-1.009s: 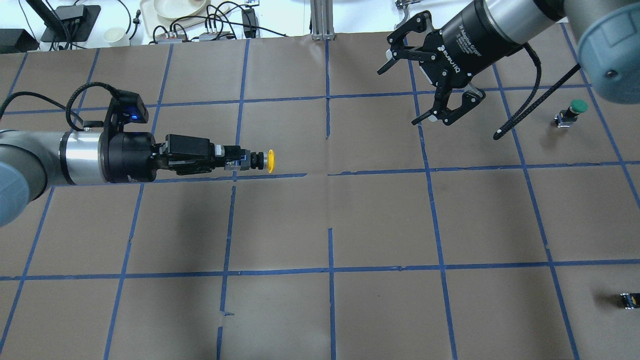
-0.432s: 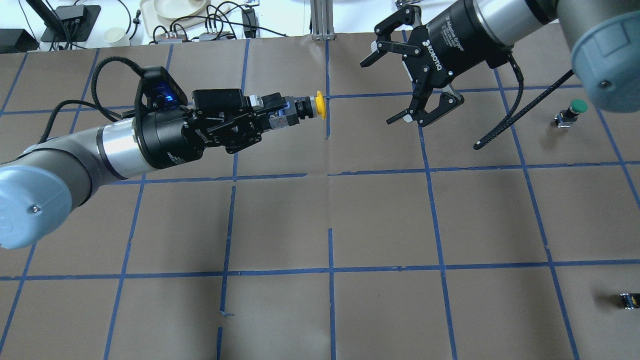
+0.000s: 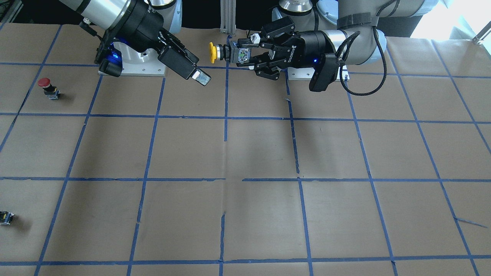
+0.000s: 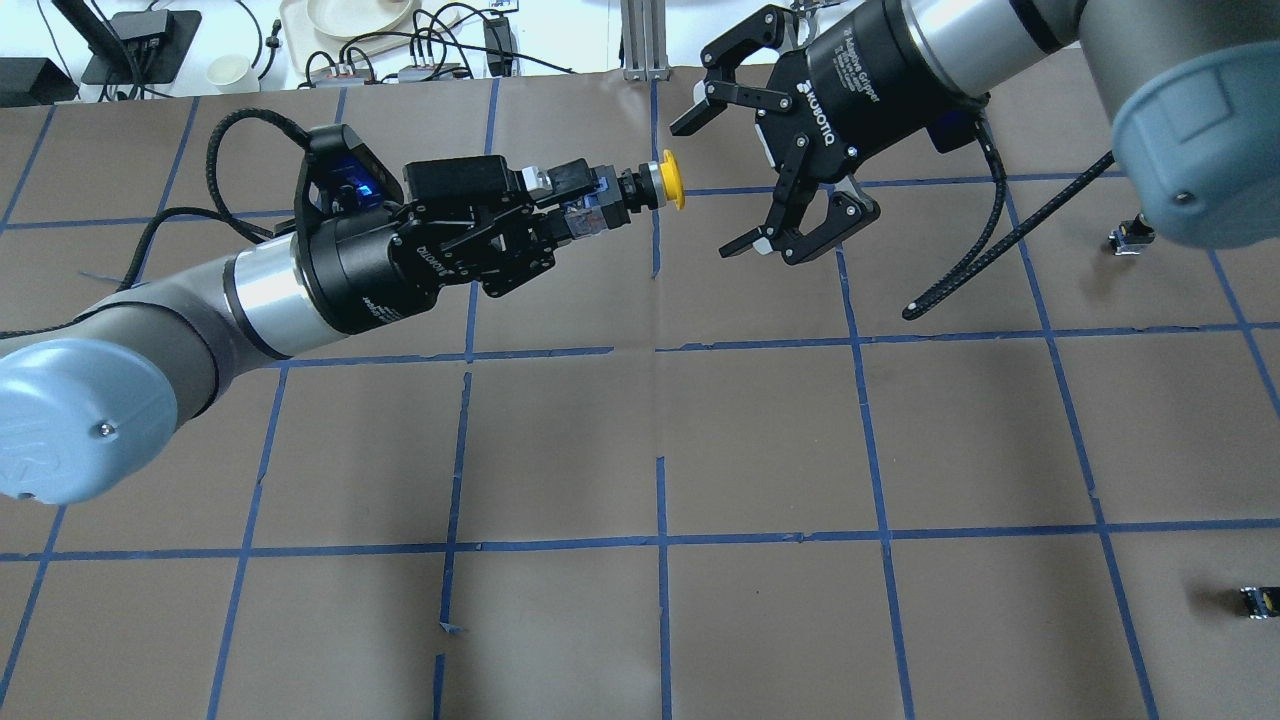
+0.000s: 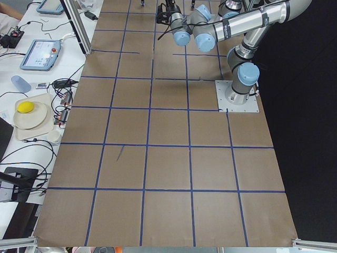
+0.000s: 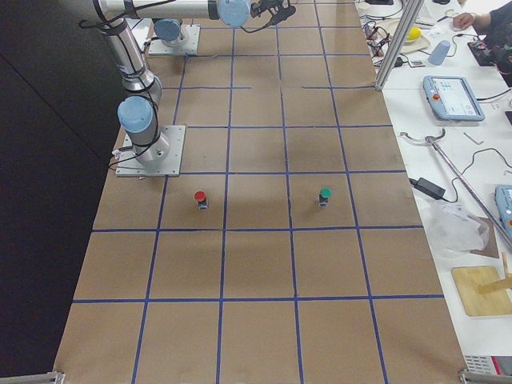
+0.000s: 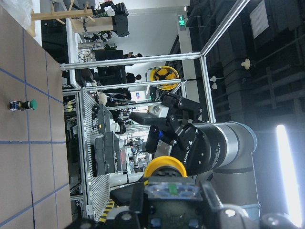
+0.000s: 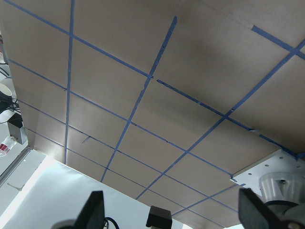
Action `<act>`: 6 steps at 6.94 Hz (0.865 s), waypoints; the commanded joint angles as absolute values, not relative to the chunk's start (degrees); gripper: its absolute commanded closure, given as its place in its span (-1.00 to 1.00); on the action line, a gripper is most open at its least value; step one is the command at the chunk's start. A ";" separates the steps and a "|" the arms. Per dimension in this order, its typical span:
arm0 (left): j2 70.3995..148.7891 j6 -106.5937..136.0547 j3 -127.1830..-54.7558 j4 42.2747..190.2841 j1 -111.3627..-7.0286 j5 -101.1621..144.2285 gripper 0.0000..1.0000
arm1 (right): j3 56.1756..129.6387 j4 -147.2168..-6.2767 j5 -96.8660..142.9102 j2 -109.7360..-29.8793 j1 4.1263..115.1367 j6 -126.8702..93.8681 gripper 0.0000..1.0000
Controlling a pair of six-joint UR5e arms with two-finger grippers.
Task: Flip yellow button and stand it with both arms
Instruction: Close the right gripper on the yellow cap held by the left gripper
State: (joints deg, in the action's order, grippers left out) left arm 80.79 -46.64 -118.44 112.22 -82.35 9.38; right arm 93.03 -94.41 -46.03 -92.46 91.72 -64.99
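Above the far middle of the table (image 4: 560, 450): the yellow button (image 4: 650, 187) hangs in the air, lying sideways and touching no surface.
Left fingers (image 4: 565, 175): clamped on the button's grey base end, so the black body and yellow cap stick out free.
Cap direction: pointed straight at the right arm, likely to offer a clear grip for a handover.
Right fingers (image 4: 815, 232): spread wide and holding nothing; their gap faces the cap, near it but apart.
Reason for two arms: a mid-air swap seems the way to re-grip the button so its base can go down on the table.
Writing: "ROBOTIQ" in white on the black housing behind each set of fingers; a smaller line on the right one is too fine to read surely.
Others: a red button and a green button sit well apart on the table.
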 commanded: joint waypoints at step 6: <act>80.60 -46.76 -118.39 112.15 -82.44 9.49 0.68 | 93.51 -93.87 -41.05 -95.19 92.37 -69.43 -0.81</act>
